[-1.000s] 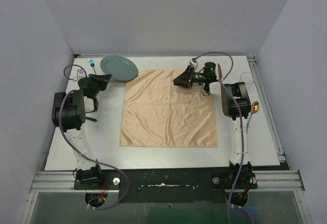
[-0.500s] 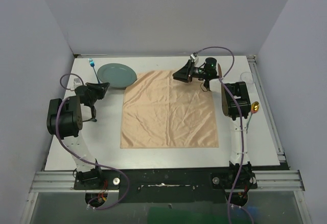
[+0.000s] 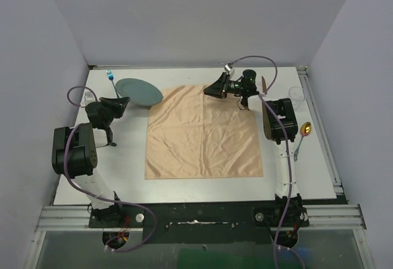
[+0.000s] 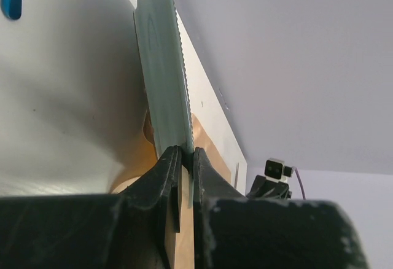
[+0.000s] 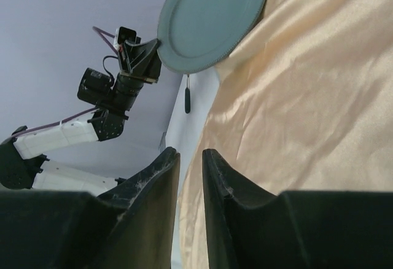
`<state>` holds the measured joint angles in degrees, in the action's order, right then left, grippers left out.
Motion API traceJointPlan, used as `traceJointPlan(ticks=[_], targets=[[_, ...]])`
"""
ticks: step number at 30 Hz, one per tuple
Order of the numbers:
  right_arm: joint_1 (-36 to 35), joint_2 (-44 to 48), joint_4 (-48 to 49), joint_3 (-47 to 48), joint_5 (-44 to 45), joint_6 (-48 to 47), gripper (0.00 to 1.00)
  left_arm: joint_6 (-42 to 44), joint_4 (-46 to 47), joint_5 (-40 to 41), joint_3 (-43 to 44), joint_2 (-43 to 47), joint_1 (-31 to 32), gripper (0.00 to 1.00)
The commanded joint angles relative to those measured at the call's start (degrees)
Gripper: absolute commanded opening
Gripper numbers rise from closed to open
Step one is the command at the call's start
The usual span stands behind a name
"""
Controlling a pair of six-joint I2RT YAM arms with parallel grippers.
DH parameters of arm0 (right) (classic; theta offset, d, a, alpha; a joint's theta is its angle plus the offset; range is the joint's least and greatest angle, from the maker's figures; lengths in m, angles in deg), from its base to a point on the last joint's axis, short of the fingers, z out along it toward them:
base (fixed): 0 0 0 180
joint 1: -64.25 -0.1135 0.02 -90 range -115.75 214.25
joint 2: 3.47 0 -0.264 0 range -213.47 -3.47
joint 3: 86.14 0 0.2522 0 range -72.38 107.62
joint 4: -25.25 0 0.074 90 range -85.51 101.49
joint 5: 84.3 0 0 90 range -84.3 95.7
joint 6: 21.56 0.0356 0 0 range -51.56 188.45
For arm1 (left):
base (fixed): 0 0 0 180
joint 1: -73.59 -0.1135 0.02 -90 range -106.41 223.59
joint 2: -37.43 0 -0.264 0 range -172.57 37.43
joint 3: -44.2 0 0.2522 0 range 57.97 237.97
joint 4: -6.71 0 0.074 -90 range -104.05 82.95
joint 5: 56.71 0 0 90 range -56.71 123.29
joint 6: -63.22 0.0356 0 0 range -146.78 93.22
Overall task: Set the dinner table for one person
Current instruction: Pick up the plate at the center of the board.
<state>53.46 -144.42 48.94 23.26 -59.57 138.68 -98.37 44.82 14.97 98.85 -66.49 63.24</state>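
**Item 1. Left pincer** (image 4: 186,152): clamped together on the rim of a teal plate (image 4: 161,66). A rim grip suits a flat dish that offers nothing else to seize. The plate hangs tilted at the far left, and its right edge reaches the far-left corner of the cloth (image 3: 202,134), likely on its way to the middle.

**Item 2. Right pincer** (image 5: 190,155): jaws narrowly apart with nothing between them. It hovers over the far edge of the cloth, right of centre, and faces the plate, perhaps to wait or to steady the fabric.

**Item 3. Cloth**: a peach-orange square, creased, lying flat mid-bench as the place setting's base.

**Item 4. Bench** (image 3: 123,158): a large white top with railed edges, beneath everything, with the arms bolted at its near edge.

**Item 5. Outliers**: a blue-handled utensil (image 3: 110,75) in the far-left corner and a clear glass (image 3: 296,93) at the far right. Both are off the cloth, apparently not yet set.
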Motion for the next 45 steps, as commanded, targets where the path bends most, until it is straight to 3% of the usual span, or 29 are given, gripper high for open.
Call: traceJointPlan(ticks=[1,5,10,17,23,30,35,39,45], targets=[[-1.83,-5.55,5.74,7.74,0.77,4.05,0.22,1.1,3.58,-3.33,-0.66,6.64,-0.37,0.0],[-3.94,-11.47,11.74,15.35,1.78,11.31,0.23,2.61,0.2,-4.88,-0.89,5.99,-0.37,0.0],[-6.4,-16.53,6.37,23.64,4.37,9.66,0.23,1.82,0.37,-7.89,-0.81,2.69,-0.29,0.0],[-10.21,-18.62,9.36,23.43,7.61,11.87,0.23,4.63,-4.46,-11.31,0.58,0.39,0.38,0.0],[-13.34,-19.02,2.05,25.57,8.23,6.72,0.23,5.68,-6.74,-14.82,0.75,-0.82,1.1,0.0],[-13.88,-18.45,0.76,24.85,10.85,4.68,0.23,8.97,-11.69,-18.68,0.47,1.36,1.12,0.0],[-13.79,-16.89,-7.46,26.19,12.79,-2.81,0.22,12.98,-18.15,-19.18,0.93,5.24,1.13,0.0],[-13.46,-13.82,-20.45,27.23,16.99,-14.04,0.22,16.38,-23.32,-17.8,2.03,7.38,1.17,0.0],[-12.29,-11.57,-30.74,27.85,20.86,-23.01,0.23,17.33,-24.57,-17.68,2.54,7.56,1.15,0.0]])
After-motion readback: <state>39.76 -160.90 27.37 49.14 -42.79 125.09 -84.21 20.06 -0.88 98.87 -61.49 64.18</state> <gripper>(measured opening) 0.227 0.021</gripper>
